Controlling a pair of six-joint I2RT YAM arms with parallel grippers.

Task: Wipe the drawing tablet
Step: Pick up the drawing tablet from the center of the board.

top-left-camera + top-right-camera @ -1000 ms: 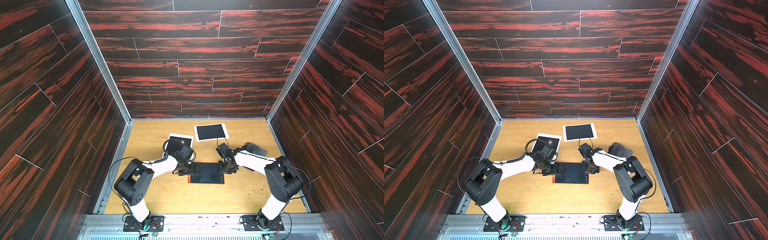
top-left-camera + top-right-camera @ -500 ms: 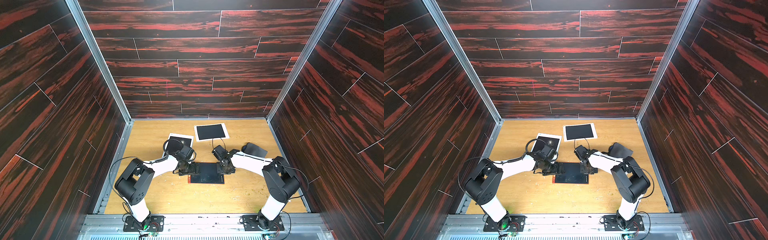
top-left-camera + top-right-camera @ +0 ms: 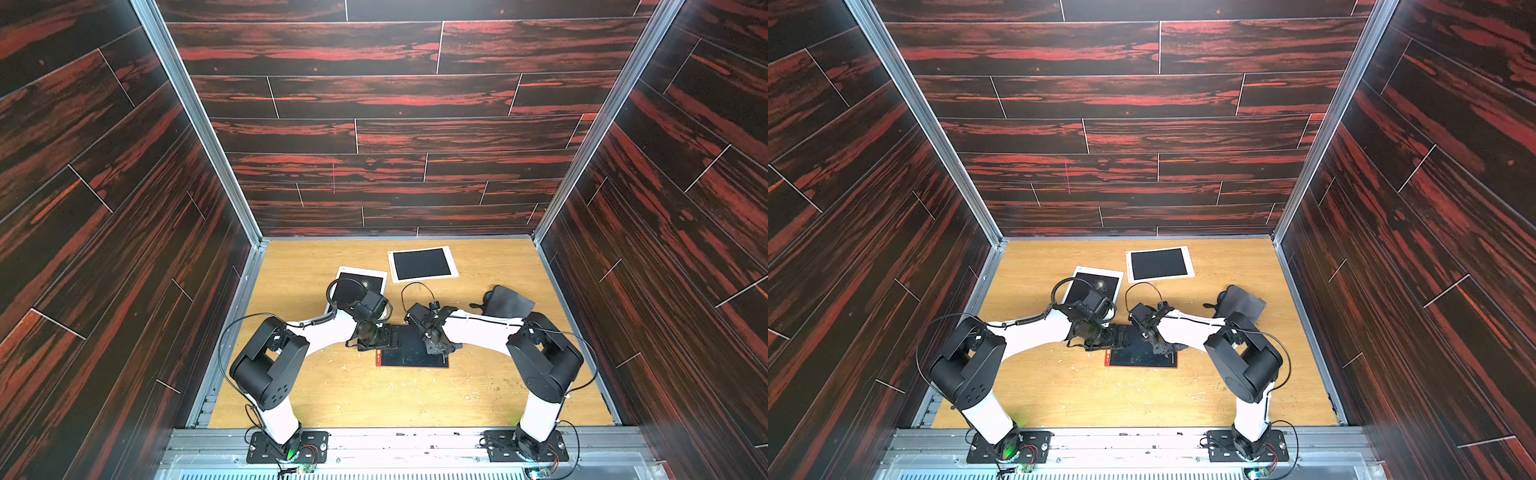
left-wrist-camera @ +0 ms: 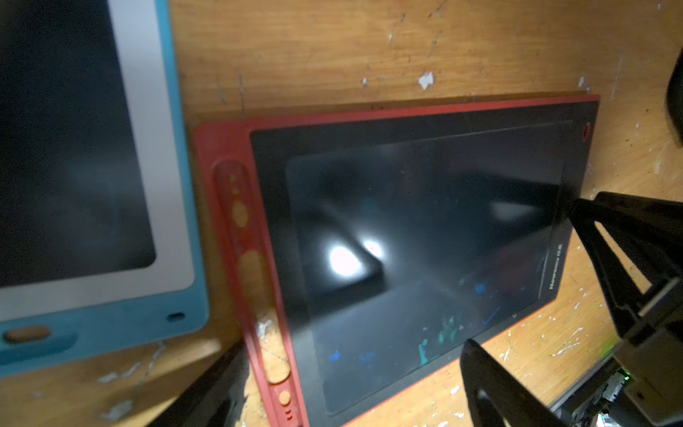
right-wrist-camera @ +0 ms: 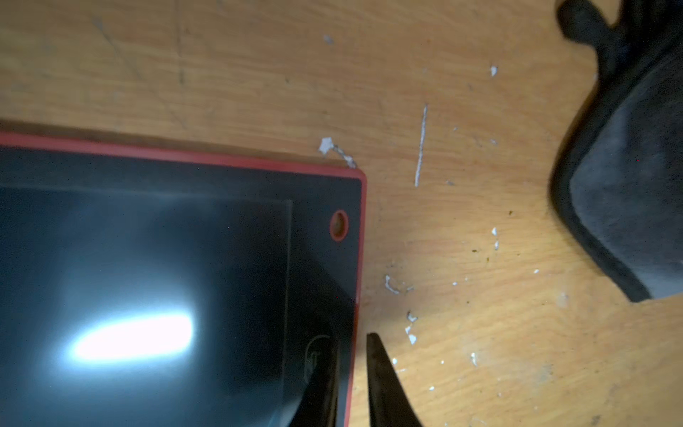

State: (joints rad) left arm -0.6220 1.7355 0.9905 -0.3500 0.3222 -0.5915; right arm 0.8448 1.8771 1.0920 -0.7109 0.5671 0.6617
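Fig.: Red-framed drawing tablet (image 3: 411,351) lies flat at table centre, long axis 9–3 o'clock. My L gripper (image 4: 353,345) hangs over its 9 o'clock end, jaws spread wide, empty. My R gripper (image 5: 353,342), nearly closed, straddles the 3 o'clock edge; can't tell whether it pinches that edge. Grey cloth (image 3: 509,301) lies approx. 2 o'clock from R gripper, apart. I judge R arm nearer.

Dark, red-streaked plank walls (image 3: 374,95) rise on three sides of the pale wooden tabletop (image 3: 332,395), silver metal posts (image 3: 198,120) stand at its far corners, and white flecks dot its scuffed surface.
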